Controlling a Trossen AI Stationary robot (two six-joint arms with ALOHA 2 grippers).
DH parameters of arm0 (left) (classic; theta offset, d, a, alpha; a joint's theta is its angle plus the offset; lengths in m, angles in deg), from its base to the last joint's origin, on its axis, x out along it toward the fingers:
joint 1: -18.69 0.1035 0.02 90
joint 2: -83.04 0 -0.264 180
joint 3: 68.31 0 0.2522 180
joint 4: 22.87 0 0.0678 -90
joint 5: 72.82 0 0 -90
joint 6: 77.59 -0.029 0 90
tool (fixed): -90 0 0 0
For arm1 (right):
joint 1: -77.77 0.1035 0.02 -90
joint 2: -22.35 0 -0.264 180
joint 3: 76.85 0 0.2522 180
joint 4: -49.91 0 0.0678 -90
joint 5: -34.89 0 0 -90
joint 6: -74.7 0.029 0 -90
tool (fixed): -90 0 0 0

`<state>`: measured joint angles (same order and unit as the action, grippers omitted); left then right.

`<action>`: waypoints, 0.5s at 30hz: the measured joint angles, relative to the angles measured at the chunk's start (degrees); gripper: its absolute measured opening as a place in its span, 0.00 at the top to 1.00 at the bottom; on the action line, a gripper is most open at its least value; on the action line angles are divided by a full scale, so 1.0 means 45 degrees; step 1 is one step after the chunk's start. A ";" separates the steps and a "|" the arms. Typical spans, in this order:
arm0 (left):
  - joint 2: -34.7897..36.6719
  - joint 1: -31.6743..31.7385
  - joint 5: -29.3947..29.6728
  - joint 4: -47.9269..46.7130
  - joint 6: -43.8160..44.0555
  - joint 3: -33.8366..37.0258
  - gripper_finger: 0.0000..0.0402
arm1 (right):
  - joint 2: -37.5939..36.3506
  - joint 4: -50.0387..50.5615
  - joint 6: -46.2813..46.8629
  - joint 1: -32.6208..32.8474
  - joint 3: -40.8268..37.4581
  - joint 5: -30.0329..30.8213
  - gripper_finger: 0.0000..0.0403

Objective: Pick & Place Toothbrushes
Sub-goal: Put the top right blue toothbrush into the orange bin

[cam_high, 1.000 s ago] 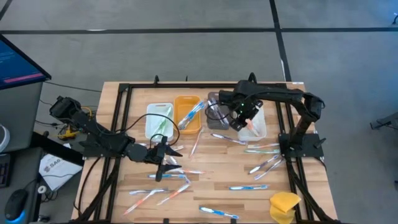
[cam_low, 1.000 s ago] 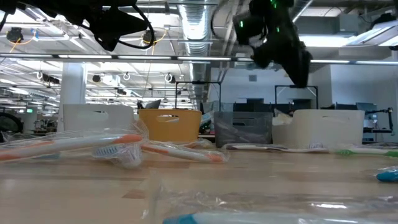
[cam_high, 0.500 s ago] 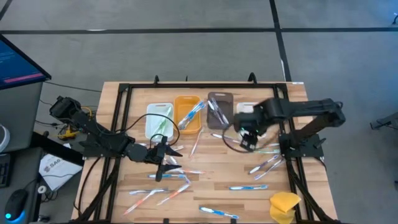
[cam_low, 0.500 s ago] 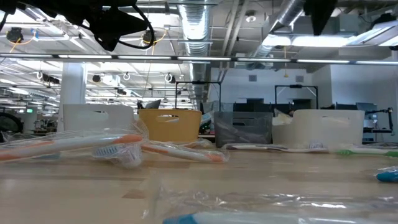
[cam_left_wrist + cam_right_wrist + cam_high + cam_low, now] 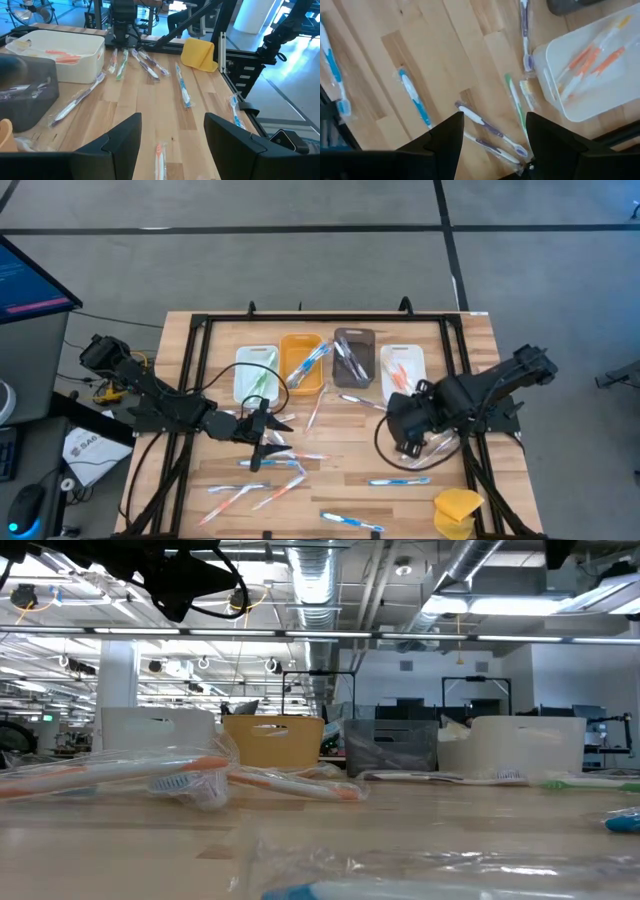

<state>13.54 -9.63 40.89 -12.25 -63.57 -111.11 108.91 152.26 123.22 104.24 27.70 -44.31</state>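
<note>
Loose toothbrushes lie flat on the wooden table [image 5: 340, 450]: a blue one [image 5: 415, 97], a purple one [image 5: 490, 130] and a green one [image 5: 515, 105] sit under my right gripper [image 5: 492, 142]. That gripper [image 5: 405, 442] hangs open and empty, pointing down, just near of the right white bin [image 5: 402, 368], which holds orange toothbrushes [image 5: 590, 55]. My left gripper [image 5: 275, 438] hovers open and empty over the table's middle left, with an orange toothbrush [image 5: 160, 155] lying below its fingers.
Four bins stand in a row at the far side: white [image 5: 255, 370], orange [image 5: 300, 362], grey [image 5: 352, 358] and white. A yellow sponge-like lump [image 5: 458, 510] sits at the near right corner. More toothbrushes [image 5: 350, 522] are scattered along the near edge.
My right gripper has swung from over the right white bin toward the table's near right, rising and rolling as it went, and now hangs over the loose toothbrushes. Its fingers stay apart with nothing in them.
</note>
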 joint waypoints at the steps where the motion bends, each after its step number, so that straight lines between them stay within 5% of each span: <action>1: 0.0000 0.0000 0.0000 0.0000 -0.0002 0.0000 0.48 | -0.0014 0.0069 0.0266 0.0141 -0.0003 0.0041 0.48; 15: 0.0000 0.0000 0.0000 -0.0010 -0.0005 0.0000 0.48 | 0.0020 0.0319 0.1503 0.1222 -0.0027 0.0286 0.48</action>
<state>13.54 -9.63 40.89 -12.29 -63.59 -111.11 109.00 153.69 129.98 109.74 27.58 -43.02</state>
